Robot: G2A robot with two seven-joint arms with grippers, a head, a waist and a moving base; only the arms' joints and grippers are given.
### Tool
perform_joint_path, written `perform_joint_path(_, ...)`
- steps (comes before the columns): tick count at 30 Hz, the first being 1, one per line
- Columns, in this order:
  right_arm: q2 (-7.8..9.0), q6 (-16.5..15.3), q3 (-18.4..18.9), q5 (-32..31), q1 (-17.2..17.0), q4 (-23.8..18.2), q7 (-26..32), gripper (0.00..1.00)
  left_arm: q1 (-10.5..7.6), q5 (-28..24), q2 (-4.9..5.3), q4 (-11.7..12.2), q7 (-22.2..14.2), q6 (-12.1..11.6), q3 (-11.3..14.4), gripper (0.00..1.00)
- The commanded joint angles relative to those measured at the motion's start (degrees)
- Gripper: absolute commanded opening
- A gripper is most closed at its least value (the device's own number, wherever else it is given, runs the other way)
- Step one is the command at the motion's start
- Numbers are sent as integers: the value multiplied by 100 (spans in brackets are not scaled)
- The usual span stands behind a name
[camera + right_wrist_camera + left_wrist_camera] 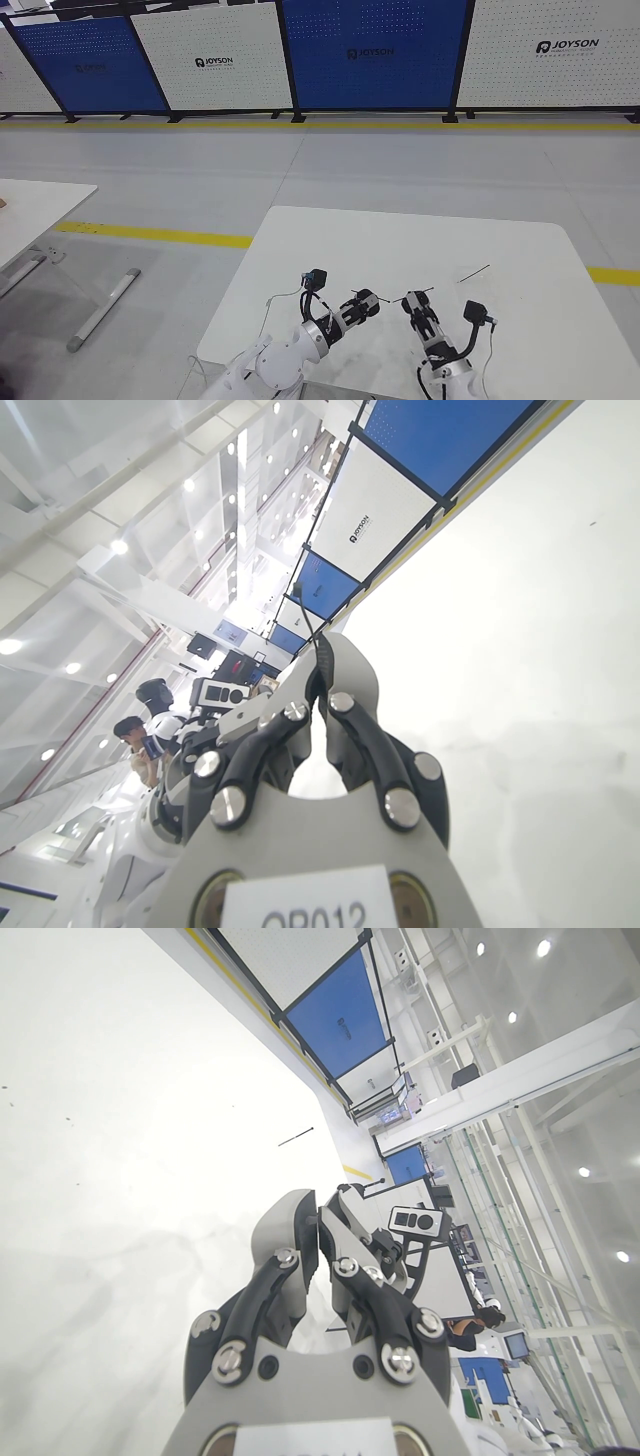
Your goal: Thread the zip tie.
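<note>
You're looking at the white bench (330, 240) carrying everything. Both arms are hanging over its near side, with their claws pointing at each other.

The right claw (320, 657) is clenching on the zip tie (306, 616). Its pads are pressing together around the black strip. The strip is sticking out past the fingertips, curving upward and ending in its small square head. In the top view that free end (427, 291) is poking out of the right claw (413, 301) on the side facing away from the robot.

The left claw (317, 1222) is clenching too. Its fingers (285, 1223) are leaving only a thin slit, and a short dark stub is sitting pinched right at the tips. In the top view a thin dark strand is running out of the left claw (367, 302) toward the right claw. It's a second zip tie, held by the left claw.

In the left wrist view the right claw (345, 1202) is sitting just beyond the left claw's tips, with the tie's head end (374, 1183) standing up behind it. The two claws are very near each other, but they're not touching.

A spare zip tie (473, 273) is lying flat on the bench, beyond the right claw and off to its right. It's sitting well apart from both claws, with nothing touching it. From the left claw it's showing as a thin dark sliver (295, 1136) far out ahead of the tips.
</note>
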Motion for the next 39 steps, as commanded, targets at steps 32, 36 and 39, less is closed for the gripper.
perform_joint_path(32,-90,90,-69,-136,112,121,66,0,0,0,0,0,0,0,0,0)
perform_joint_path(36,-99,93,-93,-184,115,136,95,0,0,0,0,0,0,0,0,0)
perform_joint_path(39,-98,56,-87,-198,82,100,120,0,0,0,0,0,0,0,0,0)
